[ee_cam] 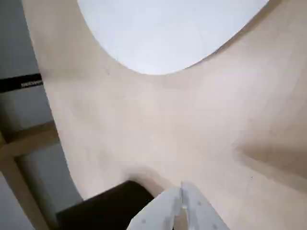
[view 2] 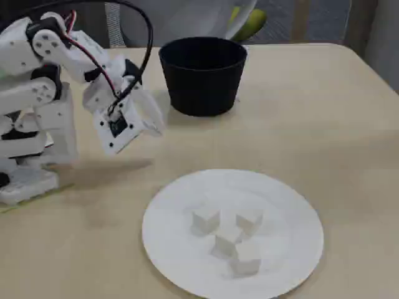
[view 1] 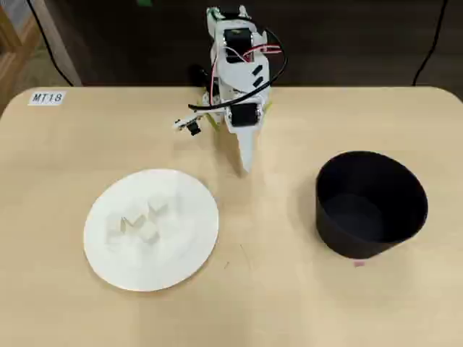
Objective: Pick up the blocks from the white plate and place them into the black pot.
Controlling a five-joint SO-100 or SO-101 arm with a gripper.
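Several small off-white blocks (view 2: 225, 242) lie close together near the middle of the white plate (view 2: 287, 249); the overhead view shows the blocks (view 1: 148, 233) on the plate (view 1: 181, 256) at the table's front left. The black pot (view 1: 340, 238) stands to the right, upright, and looks empty. My gripper (view 1: 246, 165) hangs shut and empty above bare table between plate and pot. In the fixed view the gripper (view 2: 153, 121) is left of the pot (view 2: 202, 87). The wrist view shows the gripper (ee_cam: 182, 203), part of the plate (ee_cam: 168, 33) and the pot's edge (ee_cam: 100, 211), but no blocks.
The arm's white base (view 2: 28, 180) stands at the table's back edge in the overhead view. A small label reading MT18 (view 1: 47, 97) sits at the back left corner. The table's rounded edge (ee_cam: 53, 134) runs along the left of the wrist view.
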